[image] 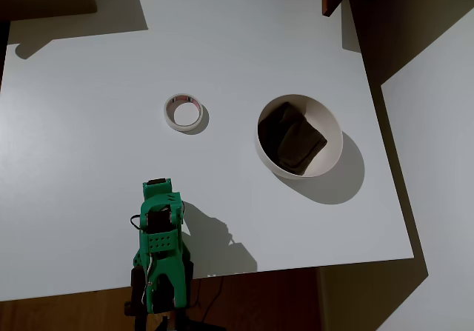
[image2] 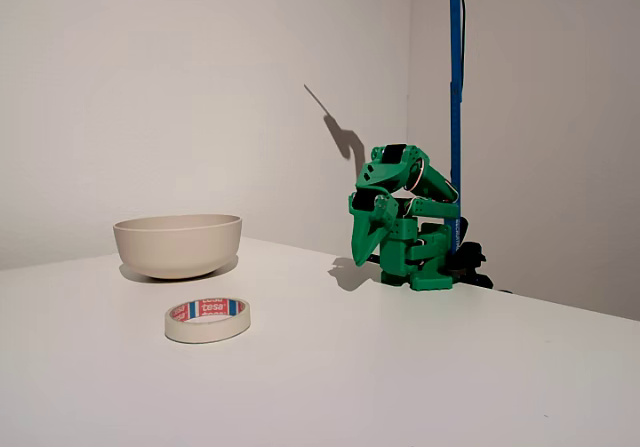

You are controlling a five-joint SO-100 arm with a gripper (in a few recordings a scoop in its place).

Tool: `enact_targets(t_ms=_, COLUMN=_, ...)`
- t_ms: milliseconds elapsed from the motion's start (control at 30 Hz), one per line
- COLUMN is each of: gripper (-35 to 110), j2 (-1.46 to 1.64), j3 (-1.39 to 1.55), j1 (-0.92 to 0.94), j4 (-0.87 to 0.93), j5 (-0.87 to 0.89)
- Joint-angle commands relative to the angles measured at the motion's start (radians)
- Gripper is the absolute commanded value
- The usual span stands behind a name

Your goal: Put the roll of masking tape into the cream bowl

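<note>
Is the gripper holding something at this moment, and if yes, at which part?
Nothing is held. The gripper is folded back near the arm's base, apart from the roll of masking tape, which lies flat on the table.

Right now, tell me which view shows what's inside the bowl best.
The overhead view: it looks straight down into the bowl, showing the dark brown cloth lump lying inside. The fixed view sees the bowl from the side, showing just its smooth outer wall and rim, with its contents hidden.

Bare indoor test setup, plain white table (image2: 400, 367), blank white walls (image2: 180, 87), blue pole (image2: 456, 87) behind
</note>
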Motion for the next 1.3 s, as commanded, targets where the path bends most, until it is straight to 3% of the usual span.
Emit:
enact_targets(t_ms=0, gripper=-8, j2=0.009, j3=-0.009, j1=-0.044, j4=0.002, j5=-0.04)
enact_targets(t_ms=467, gripper=-8, j2=-0.038, j3=-0.109, j1=0.049, j4=-0.052, j5=0.06)
enact_targets(t_ms=667, gripper=-8, j2=-0.509, j3=-0.407, j1=0.087, j4=-0.138, j5=0.087)
enact_targets(t_ms=1000, gripper=-8, j2=-1.244, j3=-1.052, j1=0.272, j4=-0.057, j5=0.04)
enact_targets(t_ms=1267, gripper=-8, j2=-1.486, j3=-1.272, j1=0.288, j4=-0.046, j5=0.017)
